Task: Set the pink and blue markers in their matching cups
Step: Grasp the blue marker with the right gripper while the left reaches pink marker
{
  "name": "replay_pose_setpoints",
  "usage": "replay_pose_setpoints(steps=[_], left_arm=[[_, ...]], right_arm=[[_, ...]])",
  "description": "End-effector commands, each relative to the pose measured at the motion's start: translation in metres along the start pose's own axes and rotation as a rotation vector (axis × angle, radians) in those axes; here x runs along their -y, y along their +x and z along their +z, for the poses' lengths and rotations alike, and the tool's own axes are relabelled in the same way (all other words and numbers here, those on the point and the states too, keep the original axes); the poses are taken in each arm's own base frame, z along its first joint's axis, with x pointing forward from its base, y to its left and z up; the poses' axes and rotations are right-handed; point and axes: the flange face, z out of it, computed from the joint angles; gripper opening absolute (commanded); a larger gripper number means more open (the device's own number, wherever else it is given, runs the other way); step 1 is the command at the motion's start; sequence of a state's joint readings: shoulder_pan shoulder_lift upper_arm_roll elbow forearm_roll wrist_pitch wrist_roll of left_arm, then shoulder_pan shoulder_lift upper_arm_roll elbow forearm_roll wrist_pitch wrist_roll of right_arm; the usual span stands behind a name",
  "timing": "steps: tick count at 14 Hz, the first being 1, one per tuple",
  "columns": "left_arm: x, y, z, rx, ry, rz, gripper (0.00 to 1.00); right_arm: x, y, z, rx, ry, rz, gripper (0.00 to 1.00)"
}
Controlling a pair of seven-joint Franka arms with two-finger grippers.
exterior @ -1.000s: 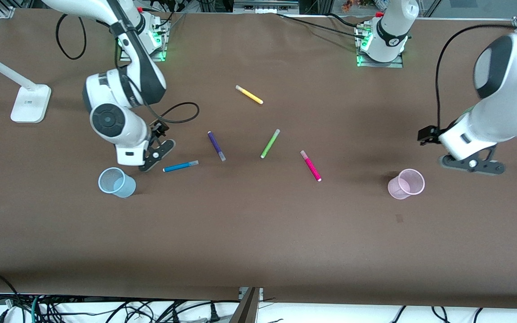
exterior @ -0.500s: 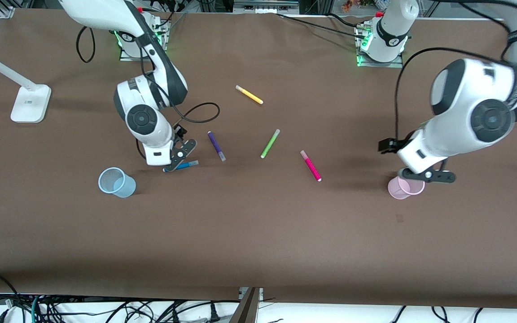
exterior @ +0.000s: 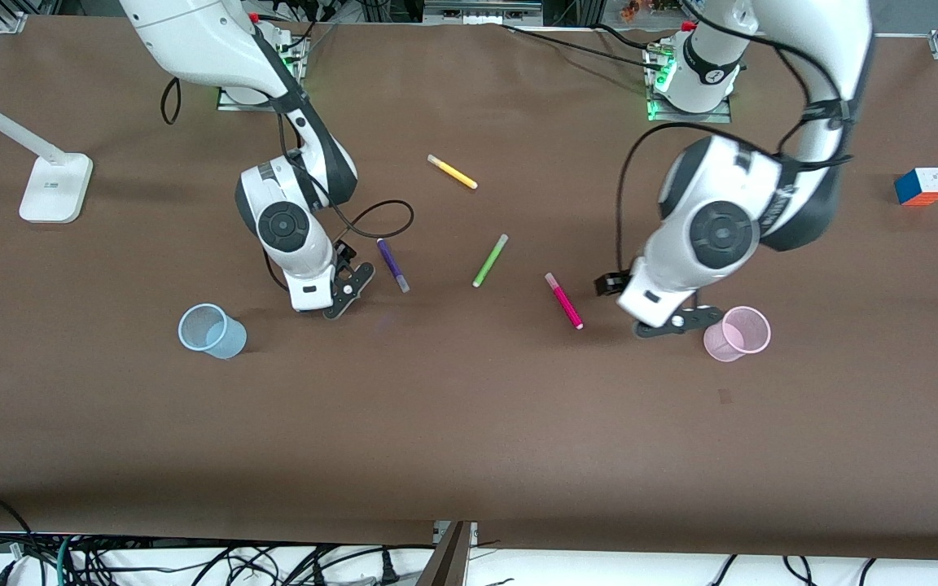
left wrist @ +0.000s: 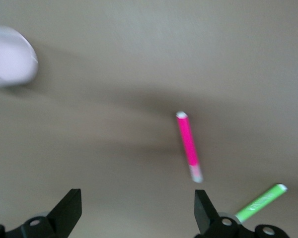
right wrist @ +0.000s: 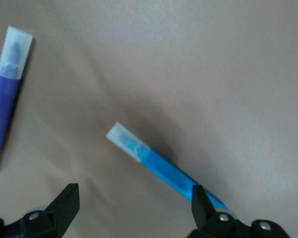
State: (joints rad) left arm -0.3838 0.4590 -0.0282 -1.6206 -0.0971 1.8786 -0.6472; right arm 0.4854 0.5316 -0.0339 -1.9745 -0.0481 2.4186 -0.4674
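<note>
On the tabletop, both arms are at the approach step, and no marker is grasped yet. The right tool hangs wide open and empty over the blue marker, which lies flat; the next move calls for lowering until the fingers straddle its barrel. The left tool, also wide open and empty, hovers between the pink cup and the pink marker; it must centre over that marker. The blue cup and pink cup both stand upright with no marker inside.
</note>
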Motion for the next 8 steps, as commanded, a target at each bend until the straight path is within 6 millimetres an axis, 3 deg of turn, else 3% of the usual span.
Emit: replay_pose_setpoints(steps=[1, 3, 4, 8], left_arm=[[-0.026, -0.009, 0.032, 0.061, -0.03, -0.067, 1.0], [-0.039, -0.022, 0.051, 0.1, -0.057, -0.144, 1.0], [-0.046, -0.036, 0.069, 0.094, -0.056, -0.153, 1.0], [-0.058, -0.062, 0.129, 0.018, -0.085, -0.145, 1.0]], right_arm=[[0.004, 0.009, 0.0, -0.035, -0.034, -0.045, 1.0], [0.003, 0.011, 0.004, -0.04, -0.047, -0.086, 1.0], [0.004, 0.01, 0.006, -0.037, -0.047, -0.092, 1.0], [0.002, 0.012, 0.014, -0.052, -0.064, -0.174, 1.0]])
